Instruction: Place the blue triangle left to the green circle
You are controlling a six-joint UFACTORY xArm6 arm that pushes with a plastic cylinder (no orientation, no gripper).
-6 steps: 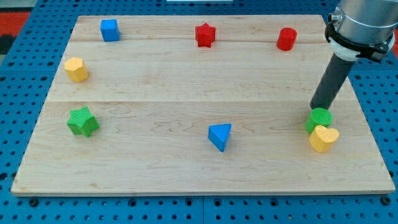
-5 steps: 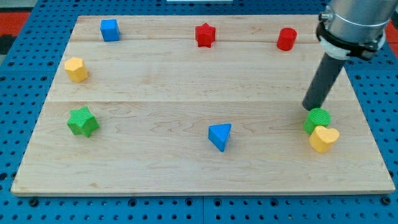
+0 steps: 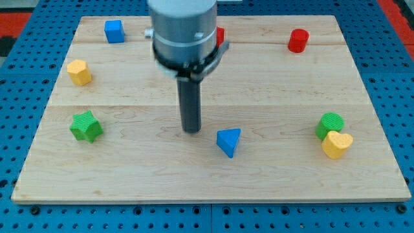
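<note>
There is just one camera. It sits up high at the near side of the pale wooden board and looks down at a slant, so the far edge looks shorter. It is far enough back to fit all four edges in, with a strip of blue table full of holes around it (no second view to compare).

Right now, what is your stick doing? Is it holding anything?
My tip: holds nothing, no gripper. It sits just left of the blue triangle, not touching it.
</note>
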